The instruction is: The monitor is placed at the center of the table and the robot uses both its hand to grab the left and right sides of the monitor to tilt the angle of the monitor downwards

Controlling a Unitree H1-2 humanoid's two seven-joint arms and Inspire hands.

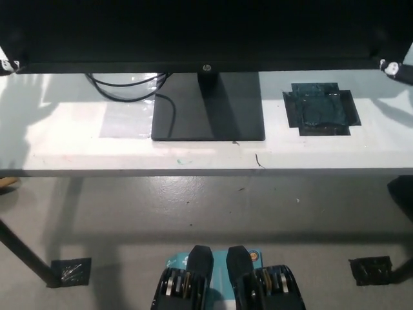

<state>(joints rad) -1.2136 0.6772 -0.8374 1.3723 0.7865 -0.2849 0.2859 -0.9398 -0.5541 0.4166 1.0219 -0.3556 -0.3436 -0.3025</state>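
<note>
Currently, status: both hands set at the outer ends of the screen; tilt in progress or about to begin, judged from the pose alone.

Monitor: wide black flat-panel monitor (pixel 193 32) with a dark glossy screen, filling the top of the head view; lower bezel with a small logo at centre.

Monitor location: centred on the white bench (pixel 64 148), carried on a flat black rectangular stand base (pixel 210 119) by a short neck.

Handling: rigid but fragile panel; probably moderate weight, borne by the stand; smooth bezel likely slippery; hinge at the neck likely stiff.

Hold points: left and right side edges only, clear of the screen face; equal pressure on both sides advised, to avoid twisting the panel or shifting the base.

Left hand: white left hand (pixel 8 64) at the monitor's lower left corner, only a sliver in view, touching or just beside the edge.

Left fingers: state not determinable; mostly out of frame.

Right hand: right hand (pixel 395 68) at the monitor's lower right corner, a small white-tipped part and dark edge visible.

Right fingers: state not determinable.

Other items: black cables (pixel 126 87) looped behind the stand; dark taped patch (pixel 321 108) on the bench to the right of the base.

Risk: base sliding on the smooth bench if pushed instead of pivoted.
</note>
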